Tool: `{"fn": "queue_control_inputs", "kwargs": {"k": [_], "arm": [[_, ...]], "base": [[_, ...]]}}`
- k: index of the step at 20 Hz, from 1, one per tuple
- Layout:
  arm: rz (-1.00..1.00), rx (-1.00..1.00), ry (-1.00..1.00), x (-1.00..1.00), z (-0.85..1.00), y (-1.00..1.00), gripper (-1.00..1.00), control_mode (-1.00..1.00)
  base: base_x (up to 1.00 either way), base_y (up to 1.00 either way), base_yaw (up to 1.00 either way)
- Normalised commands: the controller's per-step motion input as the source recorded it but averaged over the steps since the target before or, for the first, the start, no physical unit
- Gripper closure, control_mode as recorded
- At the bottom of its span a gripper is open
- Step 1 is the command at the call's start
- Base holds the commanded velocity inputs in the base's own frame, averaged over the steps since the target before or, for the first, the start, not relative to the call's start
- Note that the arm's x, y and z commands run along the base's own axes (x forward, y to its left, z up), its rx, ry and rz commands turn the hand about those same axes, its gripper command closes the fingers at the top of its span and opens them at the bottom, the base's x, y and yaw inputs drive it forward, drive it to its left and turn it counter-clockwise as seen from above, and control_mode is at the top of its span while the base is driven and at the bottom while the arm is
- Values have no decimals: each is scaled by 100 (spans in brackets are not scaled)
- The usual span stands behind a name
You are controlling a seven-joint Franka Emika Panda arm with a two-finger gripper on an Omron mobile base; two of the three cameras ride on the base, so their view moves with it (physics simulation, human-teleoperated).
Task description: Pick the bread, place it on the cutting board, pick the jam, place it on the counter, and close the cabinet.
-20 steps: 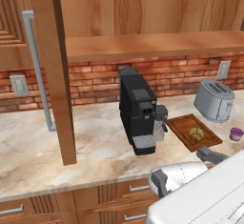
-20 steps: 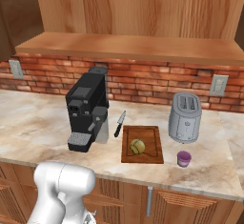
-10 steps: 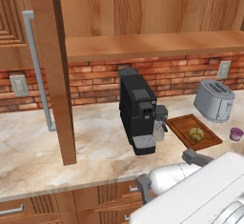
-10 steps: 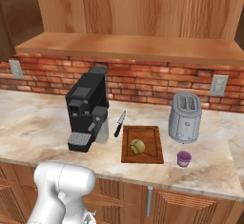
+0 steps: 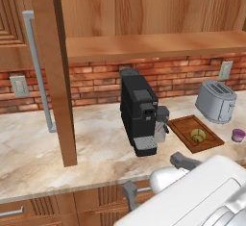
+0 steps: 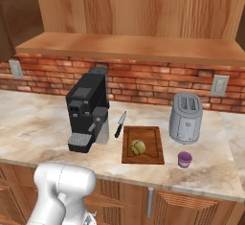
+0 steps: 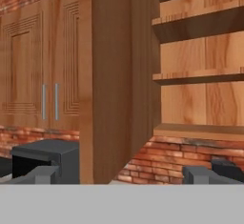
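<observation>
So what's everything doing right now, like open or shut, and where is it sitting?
Cabinet: door swung open, shelves bare.
Bread: lying on the cutting board.
Jam: upright on the counter, lid on, right of the board.
Knife: flat on the counter, left of the board.
Gripper: open, holding nothing, facing the cabinet door's edge.

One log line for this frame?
bread: on cutting board | jam: on counter | cabinet: door open | claw: open, facing door
</observation>
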Motion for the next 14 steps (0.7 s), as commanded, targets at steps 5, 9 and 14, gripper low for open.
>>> {"fn": "queue_control_inputs", "kwargs": {"k": [5,9,14], "arm": [[2,0,0,0,0,17,-100,-100],[1,0,0,0,0,20,-100,-100],[1,0,0,0,0,22,-100,-100]], "base": [[0,0,0],[0,0,0],[0,0,0]]}}
